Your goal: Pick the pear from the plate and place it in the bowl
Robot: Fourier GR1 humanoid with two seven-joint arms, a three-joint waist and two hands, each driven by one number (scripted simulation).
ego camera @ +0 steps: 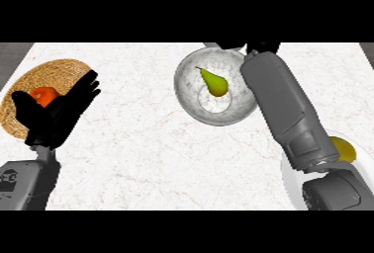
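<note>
Marble bench (146,148) | pear (214,83) already in bowl (187,101), upper centre | right hand (263,47): cannot tell | left hand (53,116) open, empty | next: lift arm clear

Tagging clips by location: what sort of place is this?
Probably a kitchen counter: a pale marbled worktop, a pear lying in a glass bowl, and an orange fruit on a woven plate.

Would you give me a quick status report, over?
Left hand open, resting at left. Right hand at bowl's far rim. Pear lying in bowl. Nothing over pear.
</note>
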